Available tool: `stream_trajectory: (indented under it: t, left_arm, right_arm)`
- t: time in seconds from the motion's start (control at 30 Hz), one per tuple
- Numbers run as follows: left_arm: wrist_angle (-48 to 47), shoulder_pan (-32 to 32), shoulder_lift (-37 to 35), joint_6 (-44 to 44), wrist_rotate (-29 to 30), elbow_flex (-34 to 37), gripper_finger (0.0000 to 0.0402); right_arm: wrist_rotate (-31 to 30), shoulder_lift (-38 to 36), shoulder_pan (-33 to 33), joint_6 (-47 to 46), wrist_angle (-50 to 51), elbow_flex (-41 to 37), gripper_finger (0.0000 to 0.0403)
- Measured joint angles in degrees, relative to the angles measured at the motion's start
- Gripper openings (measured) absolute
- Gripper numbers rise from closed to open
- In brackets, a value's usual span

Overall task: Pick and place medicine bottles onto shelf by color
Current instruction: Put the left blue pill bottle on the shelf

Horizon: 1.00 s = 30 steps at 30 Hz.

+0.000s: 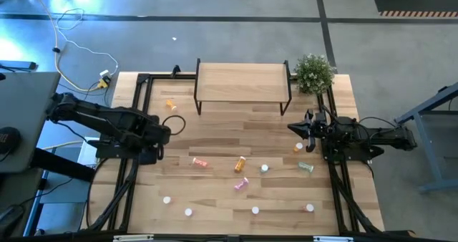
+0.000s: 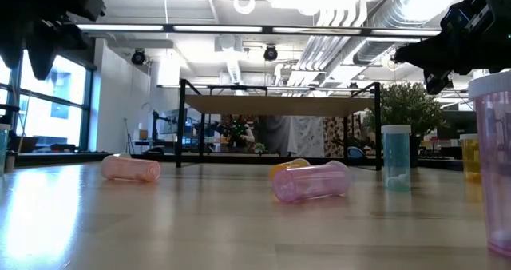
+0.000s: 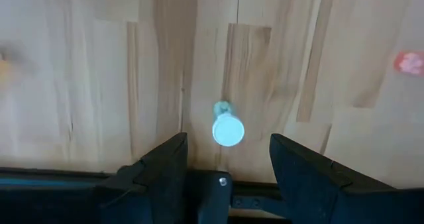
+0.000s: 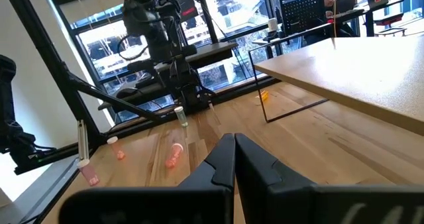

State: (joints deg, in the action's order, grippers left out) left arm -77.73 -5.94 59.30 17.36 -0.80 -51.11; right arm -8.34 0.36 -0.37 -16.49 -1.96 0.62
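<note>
My left gripper is open and points straight down over a small green bottle with a white cap. The bottle stands upright on the table, its cap showing between the two fingertips, which stand apart from it. The right wrist view shows this bottle under the left arm. My right gripper hovers shut and empty just in front of the shelf's right legs. The shelf, a light-wood board on black legs, stands at the far edge. Pink, orange and green bottles lie scattered on the table.
A potted plant stands right of the shelf. An orange bottle lies left of the shelf and another near my right gripper. Several upright bottles show white caps near the near edge. Black frame rails run along both table sides.
</note>
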Motion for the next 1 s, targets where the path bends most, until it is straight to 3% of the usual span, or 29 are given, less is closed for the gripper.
stream_trajectory:
  t: [0.67,1.0]
  left_arm:
    - [5.4,-1.7,9.5,1.1,-2.1,7.5,0.0207]
    - [8.5,-1.7,13.6,0.1,-1.5,7.6,0.0207]
  right_arm:
    - [0.1,0.0,0.0,0.0,0.0,0.0,0.0]
    - [0.3,0.0,0.0,0.0,0.0,0.0,0.0]
